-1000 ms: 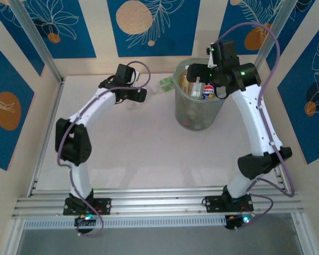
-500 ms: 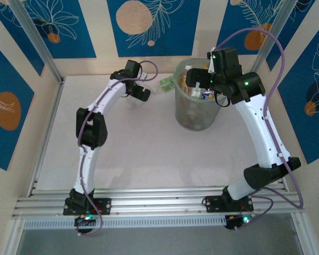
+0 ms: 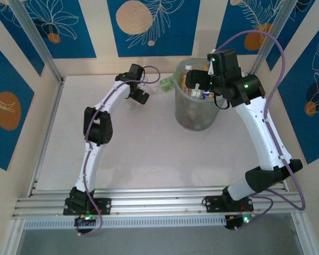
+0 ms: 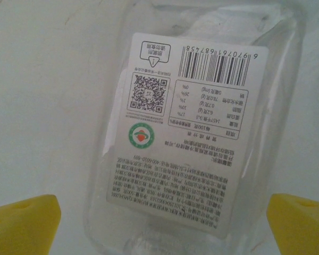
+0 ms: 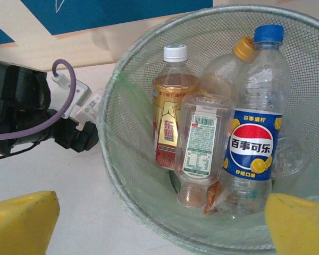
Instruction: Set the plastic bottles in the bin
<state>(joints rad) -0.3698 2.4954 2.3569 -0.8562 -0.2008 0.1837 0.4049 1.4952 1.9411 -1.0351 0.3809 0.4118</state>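
A clear plastic bottle (image 4: 196, 138) with a white printed label lies on the white table, between the yellow fingertips (image 4: 24, 223) of my left gripper (image 4: 159, 223). That gripper is open and its tips stand clear of the bottle's sides. In the top view the left gripper (image 3: 144, 89) reaches to the back of the table, left of the bin (image 3: 196, 114). My right gripper (image 3: 199, 82) hovers open over the bin's mouth with nothing in it. Inside the bin (image 5: 127, 175) stand an orange-labelled bottle (image 5: 170, 117), an upside-down clear one (image 5: 199, 149) and a blue-labelled one (image 5: 255, 133).
A green-labelled bottle (image 3: 165, 82) lies by the back wall between the left gripper and the bin. The left arm's black wrist (image 5: 21, 111) sits close to the bin's left side. Walls enclose the table at the back and both sides.
The left arm has come down toward the table, bringing its gripper over the clear bottle. The right gripper has shifted slightly toward the front above the bin.
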